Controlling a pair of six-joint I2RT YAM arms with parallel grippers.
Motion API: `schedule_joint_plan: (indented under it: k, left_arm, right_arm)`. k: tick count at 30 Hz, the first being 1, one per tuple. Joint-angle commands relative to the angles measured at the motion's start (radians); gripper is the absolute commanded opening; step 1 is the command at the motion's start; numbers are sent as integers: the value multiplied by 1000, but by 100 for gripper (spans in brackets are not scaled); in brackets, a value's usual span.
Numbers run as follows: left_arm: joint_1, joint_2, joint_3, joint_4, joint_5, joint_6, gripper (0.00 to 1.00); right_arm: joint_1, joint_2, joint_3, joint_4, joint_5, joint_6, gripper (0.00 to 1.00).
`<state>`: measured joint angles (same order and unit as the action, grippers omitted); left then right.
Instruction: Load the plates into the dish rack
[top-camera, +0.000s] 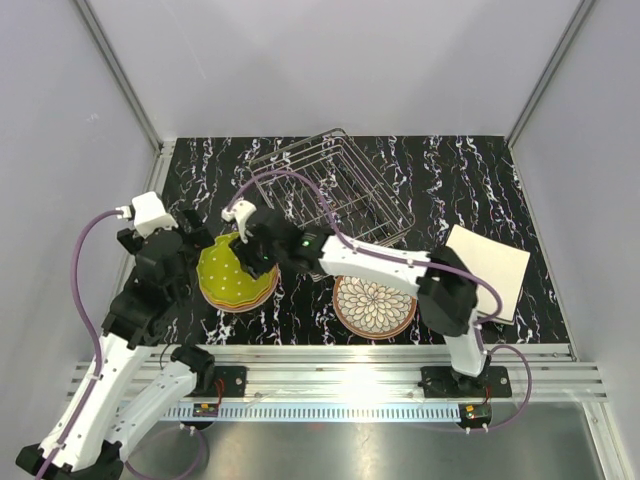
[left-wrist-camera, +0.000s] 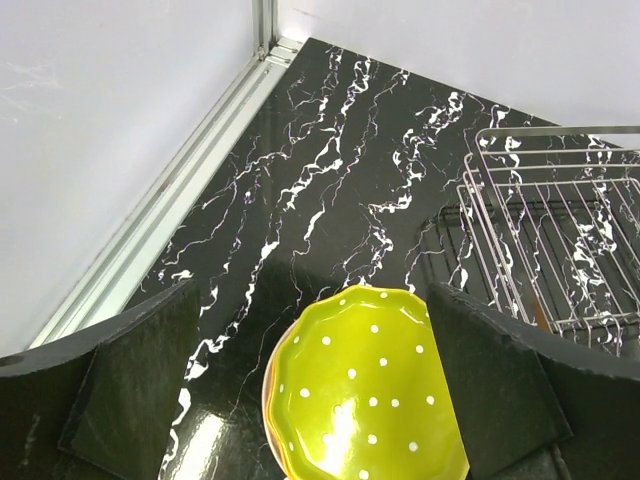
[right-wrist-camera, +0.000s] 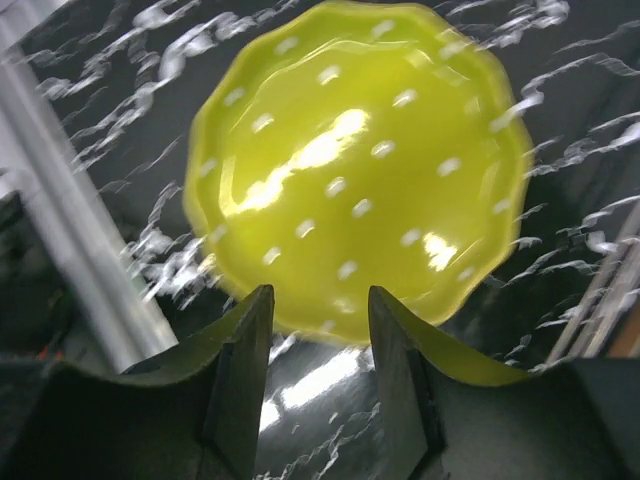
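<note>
A scalloped lime-green plate with white dots (top-camera: 228, 272) lies on top of a small stack at the left; an orange rim (top-camera: 266, 293) shows beneath it. My right gripper (top-camera: 252, 246) is open, its fingertips at the plate's far right edge without holding it. In the right wrist view the plate (right-wrist-camera: 360, 170) lies just beyond the open gripper (right-wrist-camera: 320, 300). My left gripper (top-camera: 196, 236) is open wide by the plate's far left side; its wrist view shows the gripper (left-wrist-camera: 312, 300) astride the plate (left-wrist-camera: 365, 395). The wire dish rack (top-camera: 330, 188) stands behind and holds no plates.
A brown-rimmed petal-patterned plate (top-camera: 374, 306) lies at the front centre under the right arm. A cream squarish plate (top-camera: 488, 268) lies at the right. The rack also shows in the left wrist view (left-wrist-camera: 560, 230). A metal rail (left-wrist-camera: 190, 180) edges the table on the left.
</note>
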<state>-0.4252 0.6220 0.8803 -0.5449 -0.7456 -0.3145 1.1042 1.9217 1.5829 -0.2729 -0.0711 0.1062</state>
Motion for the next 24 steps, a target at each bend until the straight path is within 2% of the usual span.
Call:
schedule_joint_plan:
  k: [1, 4, 9, 15, 24]
  left_arm:
    - [-4, 5, 2, 36, -6, -5, 99]
    - [-6, 16, 5, 30, 11, -3, 99]
    - [-6, 13, 5, 33, 28, -5, 99]
    - [-6, 15, 5, 33, 43, -6, 99]
    - [-6, 27, 3, 36, 72, 3, 99]
  right_arm:
    - [2, 139, 255, -196, 258, -2, 51]
    - [2, 219, 345, -316, 355, 65, 51]
    - [2, 230, 309, -354, 478, 200, 53]
    - [0, 232, 259, -347, 458, 266, 52]
    - [-23, 358, 413, -402, 444, 337, 47]
